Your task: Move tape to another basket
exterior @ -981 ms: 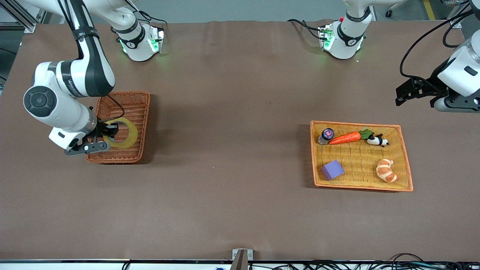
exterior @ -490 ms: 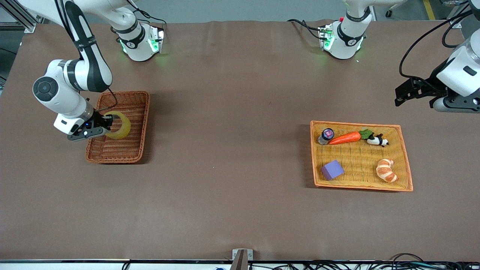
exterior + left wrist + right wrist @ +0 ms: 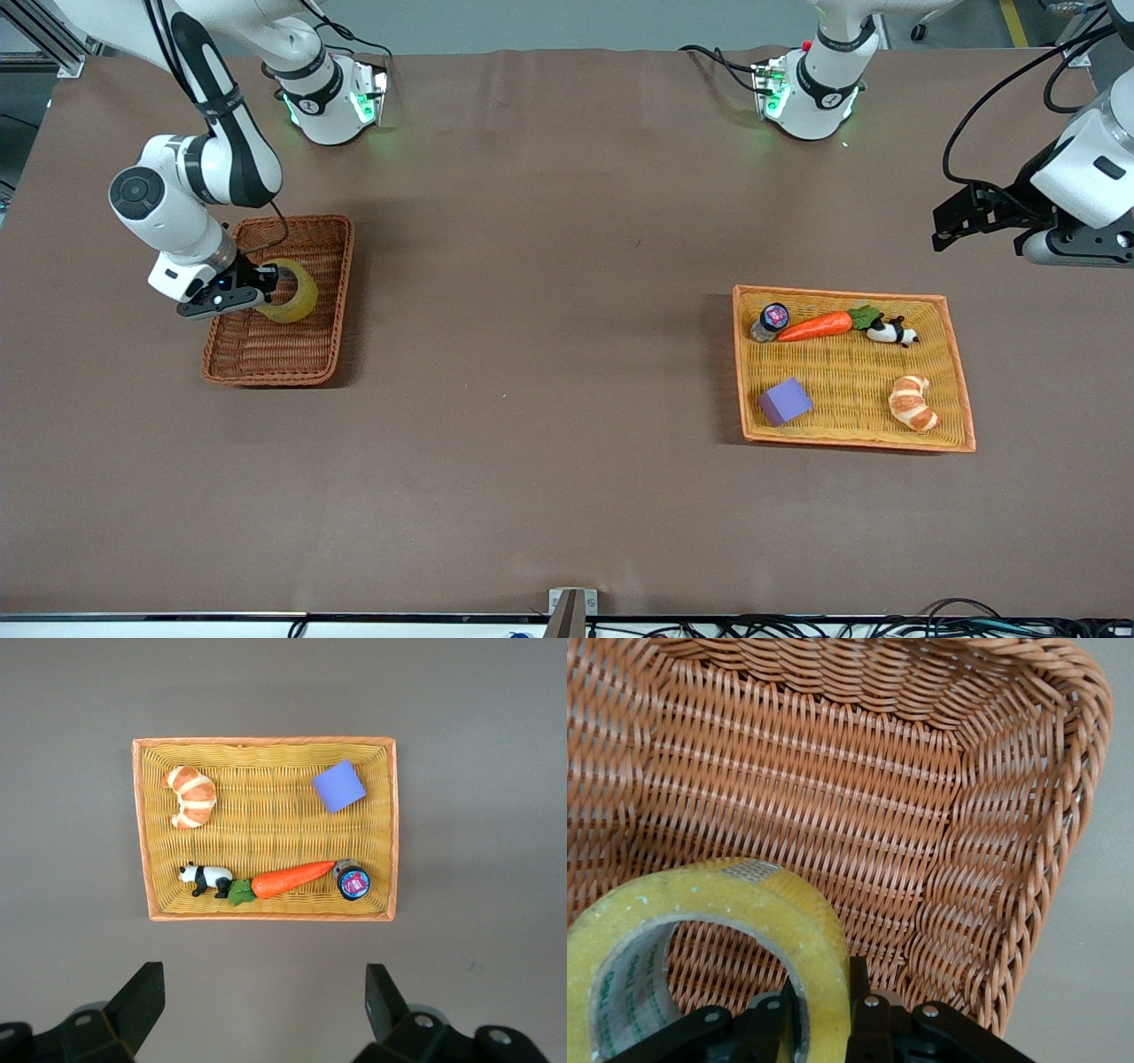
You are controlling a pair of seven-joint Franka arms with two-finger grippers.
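Note:
My right gripper (image 3: 264, 290) is shut on the tape (image 3: 295, 293), a yellowish translucent ring. It holds the tape roughly flat, low inside the reddish-brown wicker basket (image 3: 266, 354) at the right arm's end of the table. In the right wrist view the fingers (image 3: 858, 979) pinch the tape's wall (image 3: 788, 917), one inside the ring and one outside, with the basket's woven wall (image 3: 833, 797) close by. I cannot tell whether the tape touches the basket floor. My left gripper (image 3: 957, 217) waits open and empty, up in the air at the left arm's end; it also shows in the left wrist view (image 3: 263, 983).
A flat orange-yellow woven tray (image 3: 741, 381) lies toward the left arm's end, and shows in the left wrist view (image 3: 266, 741). It holds a croissant toy (image 3: 913, 402), a purple block (image 3: 785, 400), a carrot (image 3: 815, 326), a panda figure (image 3: 891, 331) and a small jar (image 3: 771, 321).
My right gripper has carried the tape down into the reddish-brown basket and toward the robots' bases. The left arm has barely moved.

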